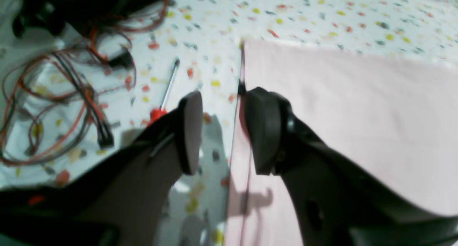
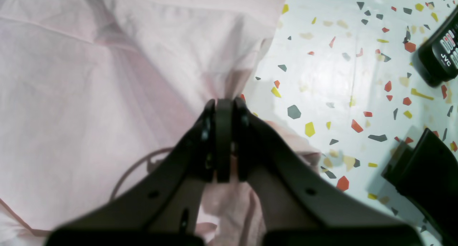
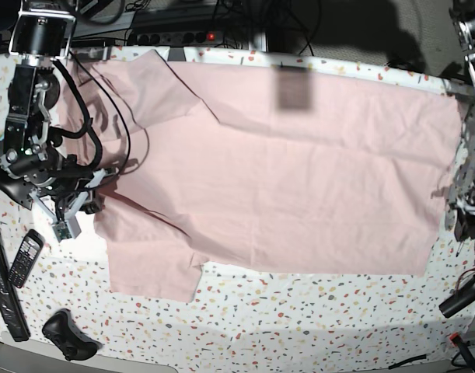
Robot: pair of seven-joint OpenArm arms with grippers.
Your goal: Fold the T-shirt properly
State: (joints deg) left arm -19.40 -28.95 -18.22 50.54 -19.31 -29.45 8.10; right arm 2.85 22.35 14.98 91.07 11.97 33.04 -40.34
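White terrazzo-speckled tabletop, power strip and cables behind.

Only legible text: "JVC" in white on black remote, top-right corner of right wrist view, lying on speckled tabletop. Remote's button markings too small to read. Base & left wrist views: no readable text anywhere.

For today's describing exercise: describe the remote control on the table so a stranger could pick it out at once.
Start at the big pale pink T-shirt spread over the speckled table. Go to the table's near corner on the right gripper's side. The remote control lies there, black with rows of pale buttons, unlike the plain black bar beside it.
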